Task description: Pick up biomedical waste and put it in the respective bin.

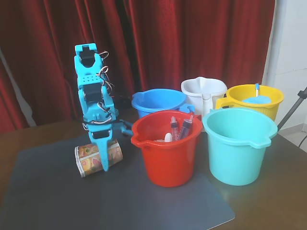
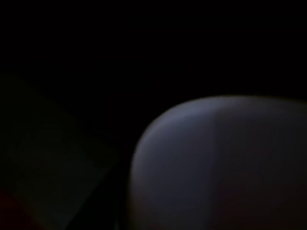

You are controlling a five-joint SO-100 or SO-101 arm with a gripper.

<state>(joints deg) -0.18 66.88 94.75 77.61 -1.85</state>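
Jaws (image 1: 104,160) straddle the fruit-printed cup (image 1: 91,160), open mat (image 1: 62,201) in front

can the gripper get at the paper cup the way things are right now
Probably yes. In the fixed view the gripper is already down at the paper cup, which lies on its side on the grey mat, one finger in front of it. Nothing stands between them; the red bucket sits off to the right. The wrist view is too dark to confirm a grip.

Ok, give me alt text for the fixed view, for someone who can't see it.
A turquoise robot arm's tool reaches down onto a fruit-printed paper cup lying on its side on a grey mat. To the right stand red, teal, blue, white and yellow buckets.
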